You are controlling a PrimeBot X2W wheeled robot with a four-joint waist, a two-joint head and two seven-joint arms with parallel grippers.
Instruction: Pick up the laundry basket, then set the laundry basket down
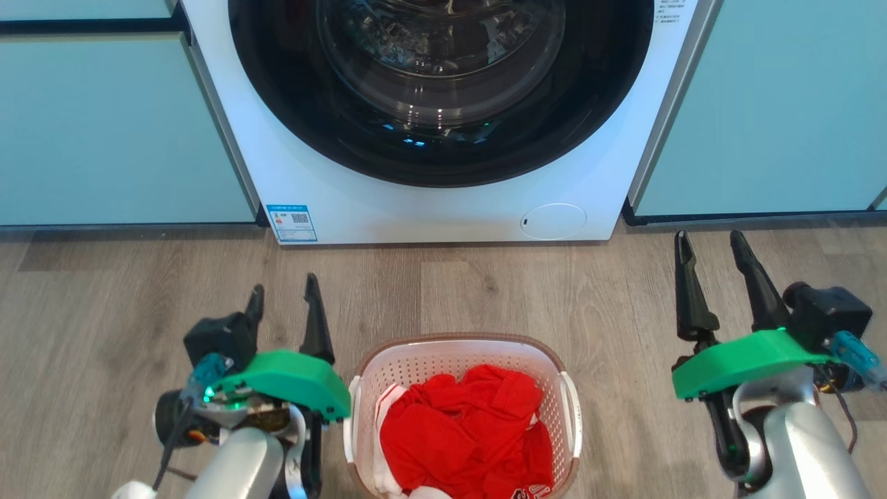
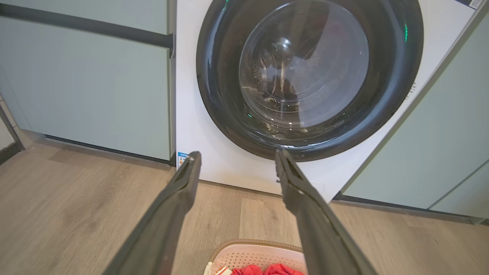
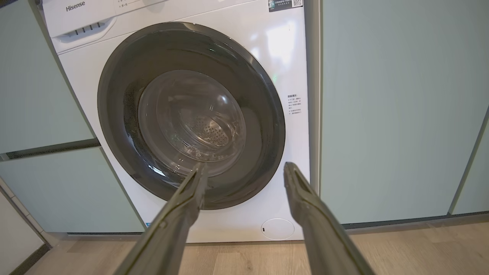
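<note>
The laundry basket (image 1: pixel 540 367), white and perforated with a brown rim, stands on the wooden floor at the bottom centre of the head view, holding red clothes (image 1: pixel 464 430). Its far rim (image 2: pixel 252 244) peeks in at the bottom of the left wrist view. My left gripper (image 1: pixel 284 294) hovers open just left of the basket, fingers pointing at the washer, nothing between them. My right gripper (image 1: pixel 710 246) is open too, well to the right of the basket and apart from it. Both pairs of fingers stand spread in the wrist views, left gripper (image 2: pixel 237 158), right gripper (image 3: pixel 244 170).
A white front-loading washing machine (image 1: pixel 443 208) with a shut dark round door (image 1: pixel 436 83) stands right ahead, set between pale green cabinets (image 1: pixel 104 125). Wooden floor (image 1: pixel 138 291) stretches between the machine and the basket.
</note>
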